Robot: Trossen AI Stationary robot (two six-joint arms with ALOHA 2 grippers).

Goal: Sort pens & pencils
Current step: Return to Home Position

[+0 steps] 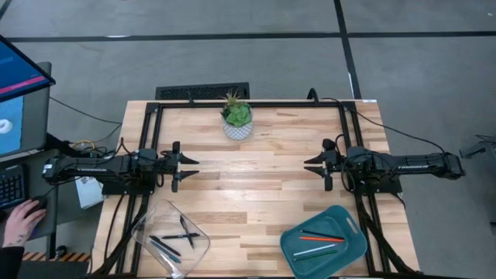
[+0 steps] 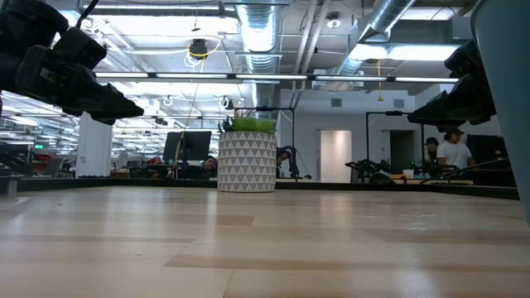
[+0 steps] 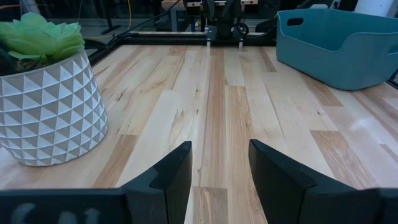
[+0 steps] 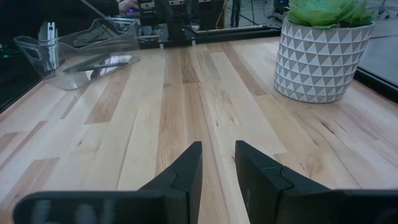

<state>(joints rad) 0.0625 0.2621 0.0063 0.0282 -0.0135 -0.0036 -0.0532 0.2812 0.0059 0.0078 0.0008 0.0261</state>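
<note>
The pens and pencils lie in two containers at the table's near edge. A clear tray (image 1: 172, 236) at near left holds dark pens (image 1: 186, 231), which also show in the right wrist view (image 4: 93, 62). A teal bin (image 1: 353, 242) at near right holds an orange-red stick (image 1: 322, 238) and a grey-green one (image 1: 318, 250). My left gripper (image 1: 192, 167) (image 3: 219, 149) hovers open at mid-left, pointing toward the table's middle. My right gripper (image 1: 310, 167) (image 4: 217, 146) faces it from mid-right, its fingers a narrow gap apart with nothing between them.
A white patterned pot with a green plant (image 1: 237, 120) stands at the far middle of the table. A black frame (image 1: 147, 155) runs along the table's edges. At the far left a person's hand (image 1: 19, 221) rests by a keyboard under a monitor. Bare wood lies between the grippers.
</note>
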